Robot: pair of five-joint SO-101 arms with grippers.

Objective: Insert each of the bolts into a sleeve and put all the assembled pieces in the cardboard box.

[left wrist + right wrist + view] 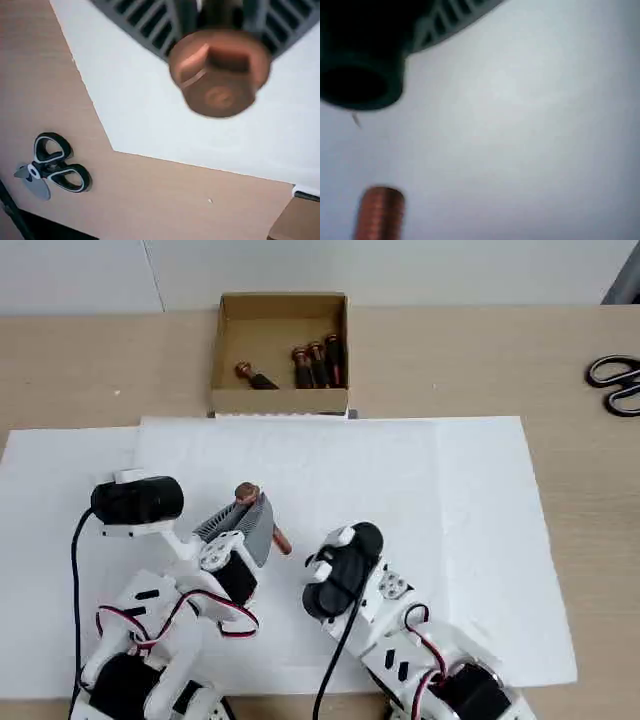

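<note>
bolt [218, 75] clamped in left gripper [250, 522]; shank mostly hidden | right gripper [375, 45] clamps blurred sleeve [356, 86]

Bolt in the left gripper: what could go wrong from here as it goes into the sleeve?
1. Misalignment: the bolt tip sits off to one side of the sleeve opening, so a push now may hit the rim.
2. Slip: the left gripper holds the bolt just behind its head; a blocked push may tilt it or drop it onto the paper.
</note>
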